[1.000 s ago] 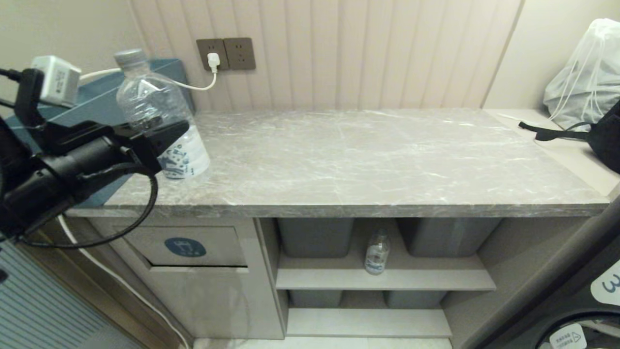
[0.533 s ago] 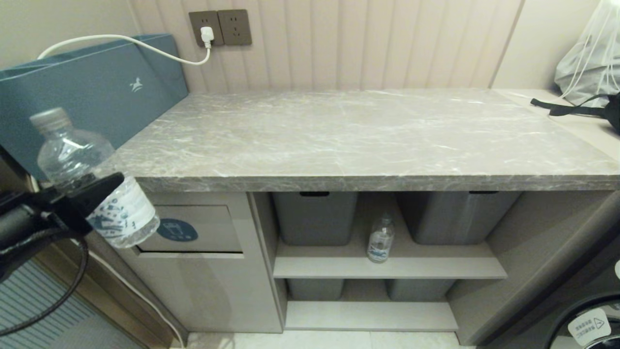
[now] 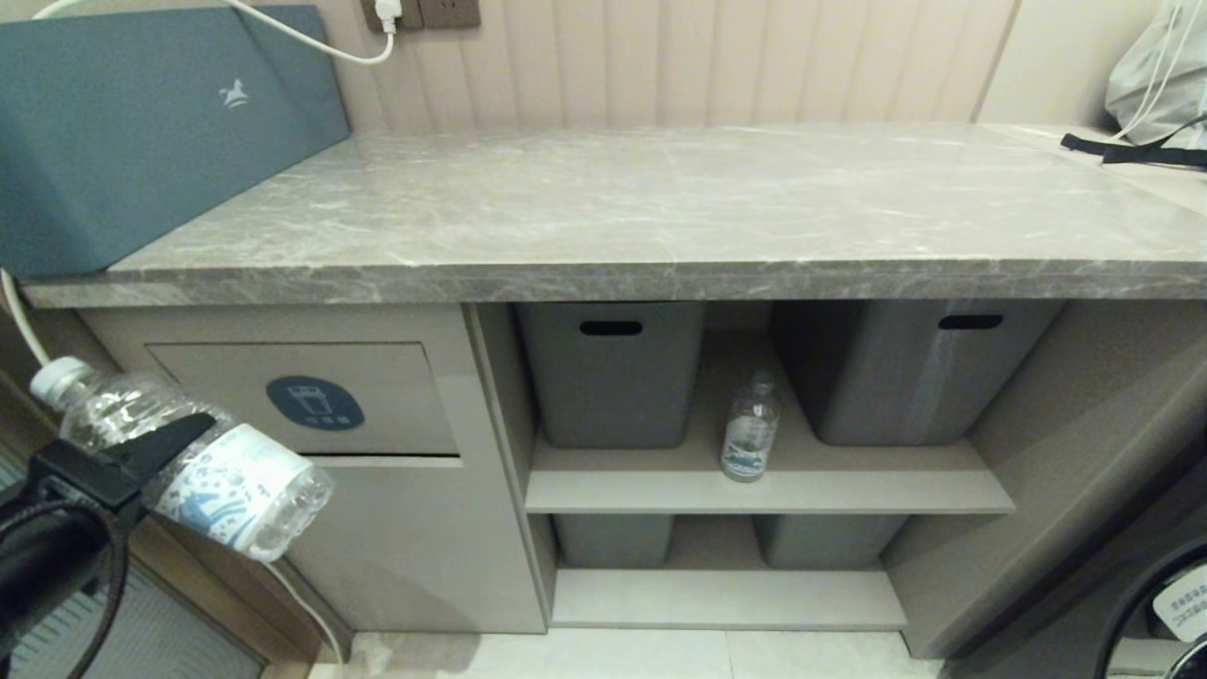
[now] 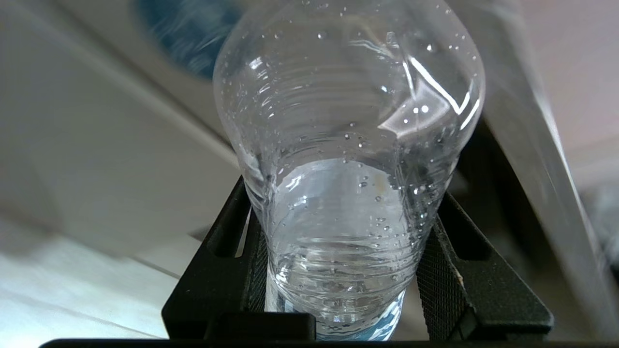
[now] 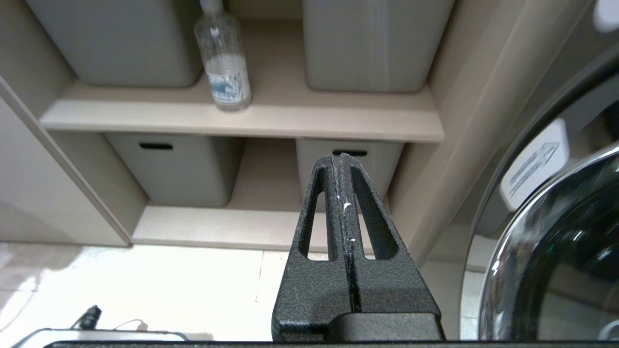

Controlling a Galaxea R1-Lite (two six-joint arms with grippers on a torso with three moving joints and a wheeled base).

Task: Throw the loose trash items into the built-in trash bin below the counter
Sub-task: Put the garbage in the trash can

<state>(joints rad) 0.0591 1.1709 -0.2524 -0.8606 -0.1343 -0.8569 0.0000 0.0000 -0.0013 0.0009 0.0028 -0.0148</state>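
step: you're carrying the first bottle (image 3: 203, 471) to the bin flap (image 3: 302, 401); drop not yet made.
left gripper (image 3: 141, 453): clamped on that bottle's middle, bottle tilted, base toward the cabinet, cap (image 3: 55, 377) away from it.
bottle position: low, left of the flap and in front of the cabinet, below the counter (image 3: 660, 203) edge; not touching the flap as far as you can tell.
second bottle (image 3: 750, 438): upright on the upper shelf (image 3: 754, 490) between two grey tubs (image 3: 613, 372) (next job).
right gripper (image 5: 344, 193): parked, fingers pressed together, empty, pointing at the lower shelf area.
next move: swing the base toward the flap, push it inward, then let go (flap looks closed, may resist).
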